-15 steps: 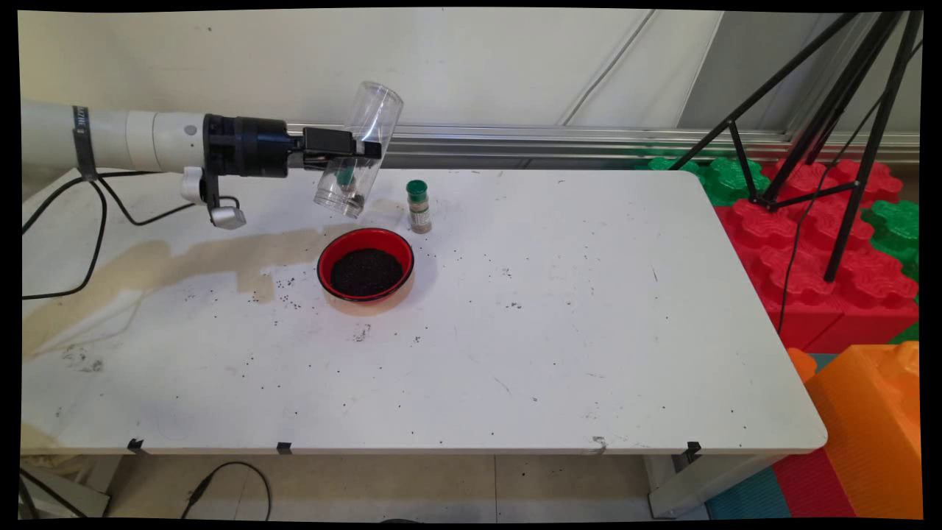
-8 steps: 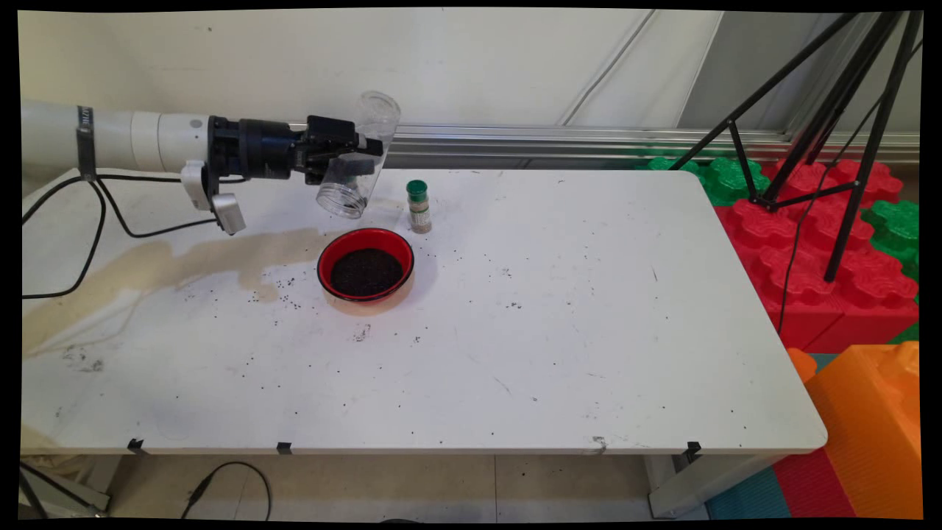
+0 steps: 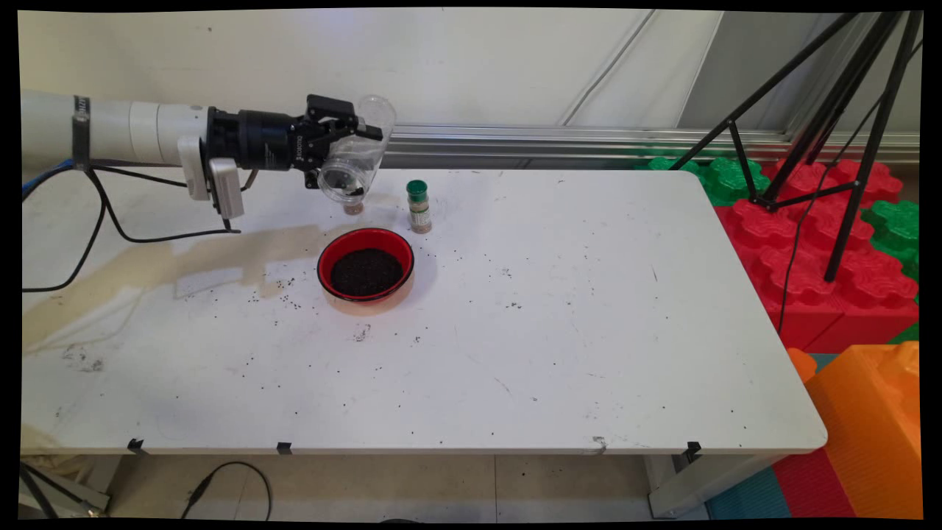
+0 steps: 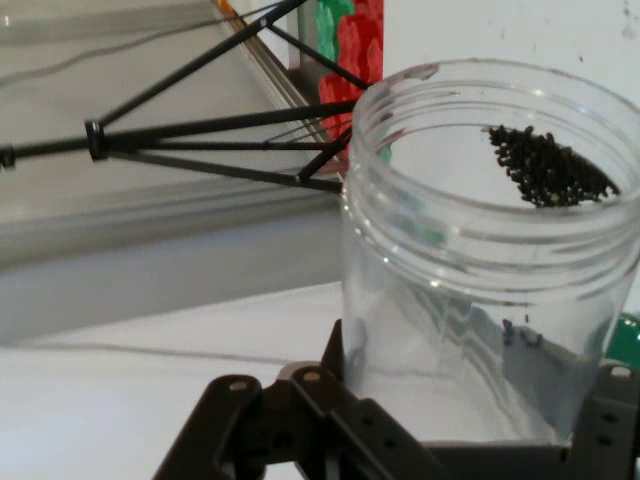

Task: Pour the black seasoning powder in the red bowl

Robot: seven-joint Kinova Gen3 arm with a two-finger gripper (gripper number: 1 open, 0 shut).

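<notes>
One clear jar [image 3: 355, 158], tilted, was pinched by the gripper [image 3: 346, 143]; dark seeds [image 4: 548, 166] were seen inside, the red bowl [image 3: 366, 265] of seeds at six o'clock.

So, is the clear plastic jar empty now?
No: in the hand view a clump of small black seeds sits inside the clear plastic jar near its mouth.

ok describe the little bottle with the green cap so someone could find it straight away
On the white table, look toward the far side near the wall, just behind the red bowl of dark grains. The little bottle stands upright there, right of the clear jar held in the pincer. Its green cap and brownish contents set it apart.
</notes>
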